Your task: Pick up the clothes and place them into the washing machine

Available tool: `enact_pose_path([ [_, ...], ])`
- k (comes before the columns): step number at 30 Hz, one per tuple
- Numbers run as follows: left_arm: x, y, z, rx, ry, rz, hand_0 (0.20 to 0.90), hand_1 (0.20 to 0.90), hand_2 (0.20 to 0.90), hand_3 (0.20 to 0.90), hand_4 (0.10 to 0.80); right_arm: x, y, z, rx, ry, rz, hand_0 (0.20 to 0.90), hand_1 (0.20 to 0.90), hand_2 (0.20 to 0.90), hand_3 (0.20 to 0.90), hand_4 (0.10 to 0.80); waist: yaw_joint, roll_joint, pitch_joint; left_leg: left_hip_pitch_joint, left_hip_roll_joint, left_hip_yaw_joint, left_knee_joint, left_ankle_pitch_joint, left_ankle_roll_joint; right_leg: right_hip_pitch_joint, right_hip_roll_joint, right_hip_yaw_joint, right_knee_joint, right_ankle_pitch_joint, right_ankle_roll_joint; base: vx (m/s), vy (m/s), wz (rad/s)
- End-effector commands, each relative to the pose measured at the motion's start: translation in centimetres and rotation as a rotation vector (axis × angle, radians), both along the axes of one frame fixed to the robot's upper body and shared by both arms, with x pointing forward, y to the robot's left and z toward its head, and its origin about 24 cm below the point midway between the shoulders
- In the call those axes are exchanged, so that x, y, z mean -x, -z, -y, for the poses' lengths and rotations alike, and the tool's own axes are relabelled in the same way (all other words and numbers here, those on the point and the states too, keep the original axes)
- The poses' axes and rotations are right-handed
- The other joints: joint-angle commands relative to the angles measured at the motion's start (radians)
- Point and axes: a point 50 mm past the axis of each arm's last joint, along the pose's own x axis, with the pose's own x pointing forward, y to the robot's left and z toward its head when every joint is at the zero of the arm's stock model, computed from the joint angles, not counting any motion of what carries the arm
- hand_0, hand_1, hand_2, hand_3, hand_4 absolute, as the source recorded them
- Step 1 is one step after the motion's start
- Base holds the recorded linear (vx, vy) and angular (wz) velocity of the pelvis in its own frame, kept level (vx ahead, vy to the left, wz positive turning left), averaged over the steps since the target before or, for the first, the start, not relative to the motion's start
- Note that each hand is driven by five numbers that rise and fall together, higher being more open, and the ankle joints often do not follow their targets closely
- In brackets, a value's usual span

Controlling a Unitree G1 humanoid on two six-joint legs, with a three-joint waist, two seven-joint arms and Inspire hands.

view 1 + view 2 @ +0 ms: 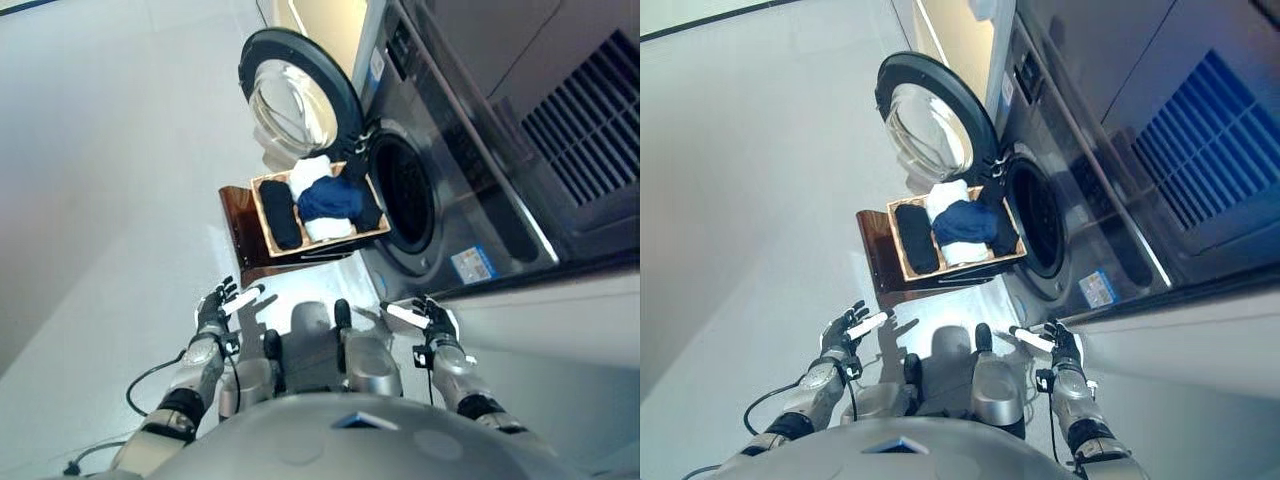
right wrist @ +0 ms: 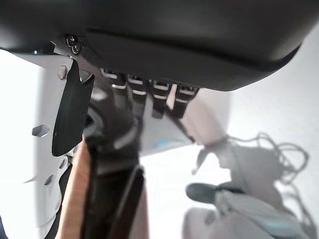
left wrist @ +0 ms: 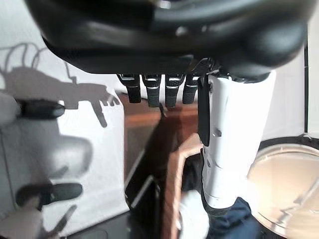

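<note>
Both eye views looked down from the head at the wooden basket (image 1: 318, 212) before the washing machine (image 1: 440, 190). Each wrist camera peered closely past its hand toward that basket.

drum interior of washing machine (image 1: 405, 195): dark, contents not discernible | clothes (image 1: 322, 200) in basket (image 1: 262, 215): lower layers hidden | basket cut off in wrist views
</note>
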Motion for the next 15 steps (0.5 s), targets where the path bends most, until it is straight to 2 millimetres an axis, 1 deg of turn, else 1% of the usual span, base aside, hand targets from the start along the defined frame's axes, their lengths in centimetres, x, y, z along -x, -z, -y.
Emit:
enact_pose_path([
  [1, -4.1, -2.7, -0.1, -0.007, 0.013, 0.195, 0.900, 0.900, 0.900, 0.900, 0.800, -2.9, -2.7, 3.1, 0.098, 0.025, 0.173, 0.900, 0.900, 0.900, 0.900, 0.800, -0.009, 0.012, -0.035, 0.076, -0.023, -0.061, 0.119, -0.101, -0.022, -0.115, 0.040, 0.001, 0.123, -0.015, 0.034, 0.165, -0.202, 0.12],
  [3, -4.1, -2.6, 0.0, -0.008, 0.015, 0.186, 0.900, 0.900, 0.900, 0.900, 0.800, -2.7, -2.7, 3.4, 0.107, 0.019, 0.169, 0.900, 0.900, 0.900, 0.900, 0.800, -0.014, 0.014, -0.047, 0.075, 0.003, -0.062, 0.156, -0.092, -0.040, -0.100, 0.057, -0.003, 0.134, -0.042, 0.017, 0.160, -0.211, 0.24],
  [4, -4.2, -2.6, 0.1, -0.002, 0.017, 0.193, 0.900, 0.900, 0.900, 0.900, 0.800, -2.5, -2.6, 3.6, 0.114, 0.024, 0.160, 0.900, 0.900, 0.900, 0.900, 0.800, -0.015, 0.013, -0.047, 0.064, 0.009, -0.057, 0.190, -0.086, -0.047, -0.088, 0.061, -0.007, 0.136, -0.054, 0.010, 0.101, -0.143, 0.27],
  [5, -4.2, -2.6, 0.1, -0.002, 0.017, 0.193, 0.900, 0.900, 0.900, 0.900, 0.800, -2.5, -2.6, 3.6, 0.114, 0.024, 0.160, 0.900, 0.900, 0.900, 0.900, 0.800, -0.015, 0.013, -0.047, 0.063, 0.009, -0.058, 0.192, -0.087, -0.047, -0.088, 0.061, -0.007, 0.136, -0.054, 0.010, 0.102, -0.198, 0.32],
  [6, -4.5, -2.8, 0.3, 0.010, 0.021, 0.204, 0.900, 0.900, 0.900, 0.900, 0.800, -2.3, -2.7, 4.1, 0.128, 0.035, 0.154, 0.900, 0.900, 0.900, 0.900, 0.800, -0.017, 0.005, -0.042, 0.025, 0.019, -0.041, 0.286, -0.057, -0.062, -0.058, 0.067, -0.010, 0.135, -0.065, -0.006, 0.102, -0.220, 0.28],
  [7, -4.6, -2.9, 0.5, 0.013, 0.030, 0.208, 0.900, 0.900, 0.900, 0.900, 0.800, -2.2, -2.7, 4.3, 0.136, 0.040, 0.153, 0.900, 0.900, 0.900, 0.900, 0.800, -0.016, -0.003, -0.038, 0.002, 0.025, -0.031, 0.341, -0.038, -0.066, -0.040, 0.069, -0.014, 0.133, -0.069, -0.015, 0.129, -0.271, 0.32],
  [8, -4.6, -2.9, 0.6, 0.016, 0.039, 0.208, 0.900, 0.900, 0.900, 0.900, 0.800, -2.0, -2.7, 4.5, 0.141, 0.044, 0.147, 0.900, 0.900, 0.900, 0.900, 0.800, -0.016, -0.007, -0.036, -0.012, 0.028, -0.022, 0.368, -0.031, -0.064, -0.027, 0.071, -0.015, 0.130, -0.074, -0.022, 0.089, -0.185, 0.27],
  [10, -4.5, -2.8, 0.6, 0.012, 0.050, 0.199, 0.900, 0.900, 0.900, 0.900, 0.800, -1.7, -2.7, 4.7, 0.140, 0.058, 0.147, 0.900, 0.900, 0.900, 0.900, 0.800, -0.019, -0.010, -0.035, -0.021, 0.047, 0.002, 0.405, 0.002, -0.065, -0.002, 0.082, -0.017, 0.126, -0.084, -0.036, 0.092, -0.150, 0.23],
  [12, -4.4, -2.6, 0.7, 0.011, 0.052, 0.189, 0.900, 0.900, 0.900, 0.900, 0.800, -1.3, -2.5, 4.8, 0.136, 0.074, 0.136, 0.900, 0.900, 0.900, 0.900, 0.800, -0.022, -0.008, -0.039, -0.021, 0.061, 0.015, 0.384, 0.029, -0.064, 0.013, 0.093, -0.016, 0.118, -0.096, -0.043, 0.081, -0.092, 0.14],
  [13, -4.4, -2.6, 0.8, 0.013, 0.051, 0.188, 0.900, 0.900, 0.900, 0.900, 0.800, -1.3, -2.4, 4.8, 0.136, 0.075, 0.132, 0.900, 0.900, 0.900, 0.900, 0.800, -0.023, -0.008, -0.040, -0.029, 0.066, 0.018, 0.364, 0.034, -0.065, 0.016, 0.090, -0.020, 0.115, -0.099, -0.042, 0.048, -0.036, 0.11],
  [14, -4.5, -2.6, 0.8, 0.014, 0.045, 0.188, 0.900, 0.900, 0.900, 0.900, 0.800, -1.3, -2.3, 4.8, 0.139, 0.078, 0.128, 0.900, 0.900, 0.900, 0.900, 0.800, -0.022, -0.014, -0.039, -0.056, 0.065, 0.018, 0.341, 0.029, -0.062, 0.019, 0.080, -0.021, 0.112, -0.103, -0.038, 0.042, -0.019, 0.12],
  [15, -4.5, -2.6, 0.8, 0.013, 0.039, 0.189, 0.900, 0.900, 0.900, 0.900, 0.800, -1.4, -2.4, 4.8, 0.143, 0.076, 0.133, 0.900, 0.900, 0.900, 0.900, 0.800, -0.020, -0.022, -0.038, -0.092, 0.059, 0.017, 0.322, 0.013, -0.056, 0.022, 0.069, -0.019, 0.107, -0.106, -0.035, 0.054, -0.009, 0.21],
])
